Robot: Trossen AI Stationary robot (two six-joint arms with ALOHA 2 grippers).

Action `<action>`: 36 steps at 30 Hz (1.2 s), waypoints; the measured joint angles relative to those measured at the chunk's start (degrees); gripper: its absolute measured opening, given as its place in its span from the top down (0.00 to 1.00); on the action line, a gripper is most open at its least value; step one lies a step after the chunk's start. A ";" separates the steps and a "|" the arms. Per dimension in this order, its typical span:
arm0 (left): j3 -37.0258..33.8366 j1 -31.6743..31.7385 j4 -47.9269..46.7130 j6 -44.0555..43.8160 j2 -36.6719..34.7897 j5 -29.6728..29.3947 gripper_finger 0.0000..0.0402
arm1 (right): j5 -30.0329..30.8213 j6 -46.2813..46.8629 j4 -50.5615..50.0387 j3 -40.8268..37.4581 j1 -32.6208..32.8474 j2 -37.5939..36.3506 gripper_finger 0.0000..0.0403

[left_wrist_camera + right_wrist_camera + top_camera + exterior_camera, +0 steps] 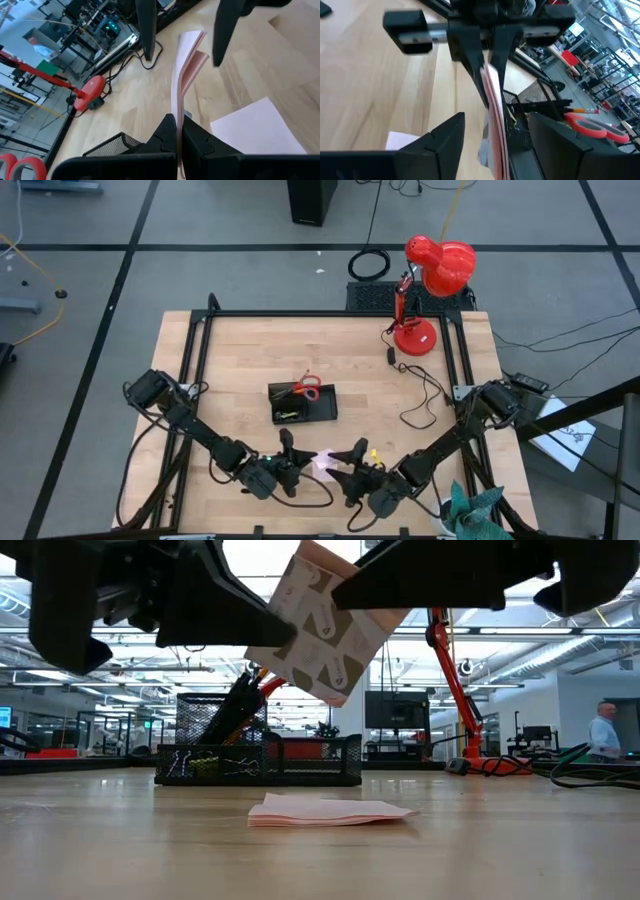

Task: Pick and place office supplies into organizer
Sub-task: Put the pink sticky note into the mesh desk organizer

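Left wrist view: my left gripper (178, 142) pinches the pad (184, 75) edge-on above the table, seemingly for handover, my right gripper (495, 140) spread around it, the organizer (303, 403) beyond.

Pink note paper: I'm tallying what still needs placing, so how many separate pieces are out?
2: a pad pinched upright in the left hand, and a loose stack lying flat on the table beneath. Others may be hidden.

Both arms reach in low, meeting just front of the organizer (302, 403). Left gripper (179, 132) clamped tight on the pink note pad (186, 60). Right gripper (495, 127) fingers spread wide, straddling it w/o contact.
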 joint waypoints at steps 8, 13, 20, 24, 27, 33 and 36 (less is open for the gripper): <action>0.00 0.00 0.26 -0.19 0.00 0.76 1.00 | -4.99 1.70 -1.24 0.00 -1.58 0.00 0.64; 0.00 0.00 0.26 -0.24 0.00 0.94 1.00 | -7.45 3.85 -3.27 0.00 -2.70 0.00 0.83; 0.00 -0.01 0.39 -1.61 0.00 3.39 0.98 | -5.36 1.44 -3.27 0.00 -2.67 -0.02 0.98; 0.00 -0.38 0.50 -3.39 0.00 0.91 0.93 | -0.40 -2.98 -3.89 0.06 -2.53 -0.02 0.99; 0.00 -2.33 0.38 -2.19 -0.02 -2.90 0.88 | 2.29 -5.25 -7.42 1.40 -2.51 -0.02 0.99; 0.00 -8.32 0.14 3.02 -1.90 -12.63 0.80 | 6.63 -6.69 -18.62 5.33 -3.19 -0.02 1.00; 0.00 -11.45 0.44 2.85 -3.73 -14.64 0.79 | 8.45 -10.00 -19.54 5.55 -4.19 -0.02 1.00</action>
